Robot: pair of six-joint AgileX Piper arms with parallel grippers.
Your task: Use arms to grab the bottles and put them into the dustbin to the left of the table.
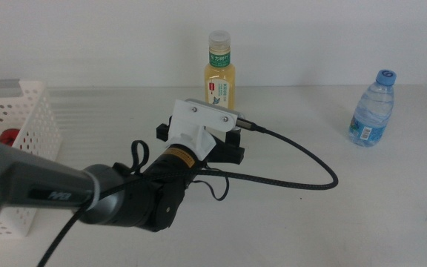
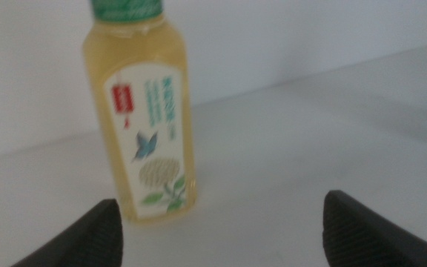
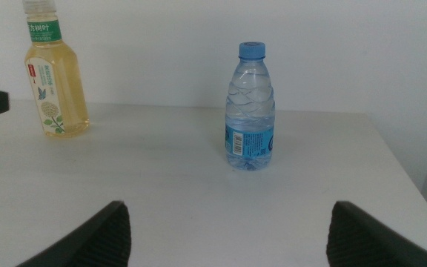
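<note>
Left arm (image 1: 87,194) reaching across table (image 1: 391,193), left gripper (image 2: 221,230) spread wide, just short of upright yellow-drink bottle (image 1: 219,74); no contact. Water bottle (image 1: 371,109) upright, well apart toward table's right side. Red can (image 1: 7,136) inside dustbin (image 1: 21,111) at left edge. Right gripper (image 3: 224,237) spread, holding nothing, facing water bottle from a distance.

Yellow drink bottle (image 1: 220,78): beige cap, green-white label. Clear water bottle (image 1: 371,110): blue cap, blue label. White dustbin (image 1: 22,119), rows of round holes. Pale grey-white desk (image 1: 391,208).
</note>
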